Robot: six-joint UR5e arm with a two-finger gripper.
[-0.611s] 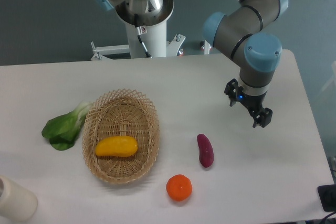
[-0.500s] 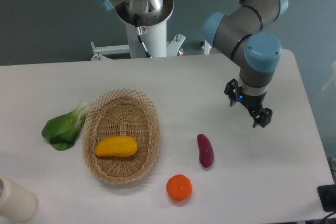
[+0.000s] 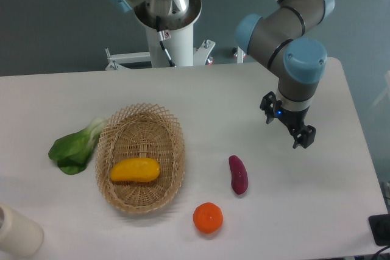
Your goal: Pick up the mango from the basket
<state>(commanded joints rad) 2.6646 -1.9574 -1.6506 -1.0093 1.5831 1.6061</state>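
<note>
From where I work, the white table [image 3: 201, 95] carries a few extras. Taking the orange [image 3: 208, 218] near the front edge as my landmark: the dark purple vegetable [image 3: 237, 175] lies just beyond it to the right, the leafy green [image 3: 75, 148] sits far to its left, and a cream-coloured cylinder [image 3: 17, 231] occupies the front-left corner.

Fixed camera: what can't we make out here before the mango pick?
- Mango underside: hidden against the basket floor.
- Gripper: pads too small to read; fingers apart, nothing between them.
- White cylinder: cut off by the bottom-left edge.
- Black item: cut off by the right edge.
</note>
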